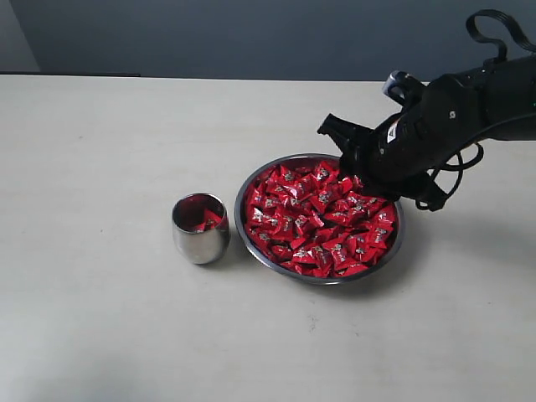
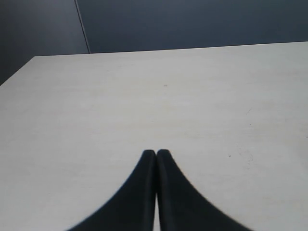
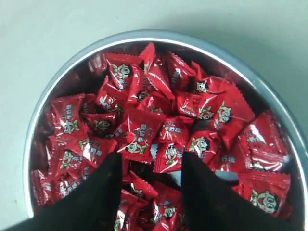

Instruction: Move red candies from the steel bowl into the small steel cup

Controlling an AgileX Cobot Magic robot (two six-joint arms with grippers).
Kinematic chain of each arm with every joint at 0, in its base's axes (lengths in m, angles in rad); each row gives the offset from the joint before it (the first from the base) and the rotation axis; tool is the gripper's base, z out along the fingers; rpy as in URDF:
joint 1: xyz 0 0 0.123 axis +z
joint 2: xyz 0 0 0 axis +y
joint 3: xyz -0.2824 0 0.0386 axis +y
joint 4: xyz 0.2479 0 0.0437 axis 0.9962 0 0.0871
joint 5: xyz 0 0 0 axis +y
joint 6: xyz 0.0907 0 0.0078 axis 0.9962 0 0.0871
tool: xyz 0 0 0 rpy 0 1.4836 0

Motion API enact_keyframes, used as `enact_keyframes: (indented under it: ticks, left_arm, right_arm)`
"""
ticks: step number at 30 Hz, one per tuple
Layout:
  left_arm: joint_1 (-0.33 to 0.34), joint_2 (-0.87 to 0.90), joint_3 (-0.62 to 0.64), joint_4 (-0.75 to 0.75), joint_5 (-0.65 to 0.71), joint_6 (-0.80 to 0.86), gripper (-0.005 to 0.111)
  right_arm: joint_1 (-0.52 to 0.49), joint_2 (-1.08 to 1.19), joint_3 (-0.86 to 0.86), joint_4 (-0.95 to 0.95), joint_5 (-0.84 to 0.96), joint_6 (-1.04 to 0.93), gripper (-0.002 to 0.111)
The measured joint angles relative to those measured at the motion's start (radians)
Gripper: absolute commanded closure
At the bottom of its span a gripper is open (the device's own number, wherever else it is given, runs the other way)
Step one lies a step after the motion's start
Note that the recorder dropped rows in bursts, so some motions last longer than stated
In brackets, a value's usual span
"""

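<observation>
The steel bowl [image 1: 251, 243] sits mid-table, heaped with red candies [image 1: 318, 222]. To its left stands the small steel cup [image 1: 199, 239] with a few red candies [image 1: 209, 219] inside. My right gripper [image 1: 356, 167] hangs over the bowl's far right rim, fingers pointing down toward the pile. In the right wrist view the right gripper [image 3: 151, 161] is open, its two black fingers [image 3: 103, 187] spread just above the candies [image 3: 144, 130], and the bowl [image 3: 48, 91] rim circles them. Nothing is held. My left gripper [image 2: 156, 154] is shut over bare table, out of the exterior view.
The pale table [image 1: 100, 134] stretches around the bowl and cup. A dark wall [image 1: 251, 33] runs behind the table's far edge. Black cables [image 1: 494, 25] loop above the right arm.
</observation>
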Motion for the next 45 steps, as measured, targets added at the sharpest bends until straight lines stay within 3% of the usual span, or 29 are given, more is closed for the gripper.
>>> enact_keyframes:
  ticks: [8, 15, 27, 45]
  left_arm:
    - [0.0, 0.0, 0.0, 0.0, 0.0, 0.0, 0.106]
    - [0.0, 0.0, 0.0, 0.0, 0.0, 0.0, 0.106]
    - [0.0, 0.0, 0.0, 0.0, 0.0, 0.0, 0.106]
    - [0.0, 0.0, 0.0, 0.0, 0.0, 0.0, 0.106]
  right_arm:
    - [0.0, 0.0, 0.0, 0.024, -0.007, 0.054, 0.069]
    - [0.0, 0.064, -0.081, -0.067, 0.221, 0.215, 0.069]
    - [0.0, 0.144, -0.221, -0.05, 0.345, 0.252, 0.069]
    - [0.0, 0.166, -0.225, -0.05, 0.427, 0.246, 0.069]
